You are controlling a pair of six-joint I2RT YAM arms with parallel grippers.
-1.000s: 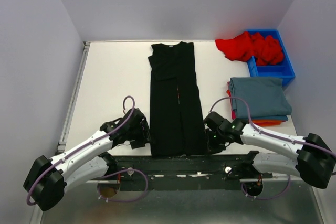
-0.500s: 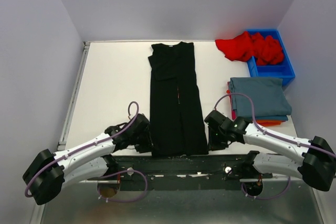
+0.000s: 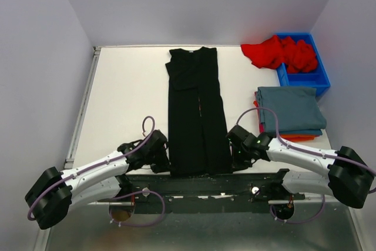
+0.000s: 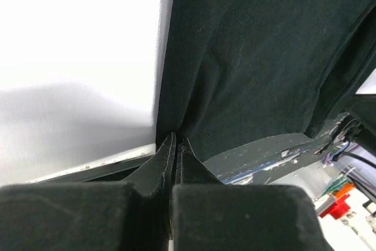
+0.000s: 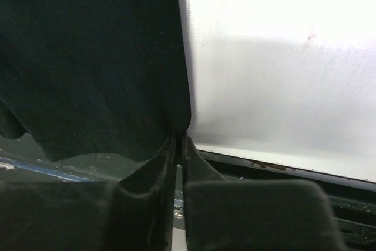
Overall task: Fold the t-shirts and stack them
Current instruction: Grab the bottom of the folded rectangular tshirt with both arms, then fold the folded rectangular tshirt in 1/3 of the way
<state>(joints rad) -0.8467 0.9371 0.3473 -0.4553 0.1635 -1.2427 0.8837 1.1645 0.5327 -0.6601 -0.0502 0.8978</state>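
A black t-shirt (image 3: 197, 110) lies as a long narrow strip down the middle of the white table, collar at the far end. My left gripper (image 3: 167, 161) sits at its near left corner. In the left wrist view the left gripper (image 4: 175, 139) is shut, pinching the hem of the black t-shirt (image 4: 258, 57). My right gripper (image 3: 235, 160) is at the near right corner. The right wrist view shows the right gripper (image 5: 178, 137) shut on the edge of the black t-shirt (image 5: 88, 57). A folded slate-blue t-shirt (image 3: 291, 109) rests on an orange t-shirt (image 3: 301, 138) at the right.
A blue plastic bin (image 3: 314, 78) stands at the back right, with a crumpled red t-shirt (image 3: 273, 51) spilling over its left rim. The table's near edge (image 3: 200, 176) and the dark mounting rail run right in front of both grippers.
The left gripper slid in to the shirt's near left corner. The left jaws went from open to shut on the hem, and the right jaws narrowed onto the edge.
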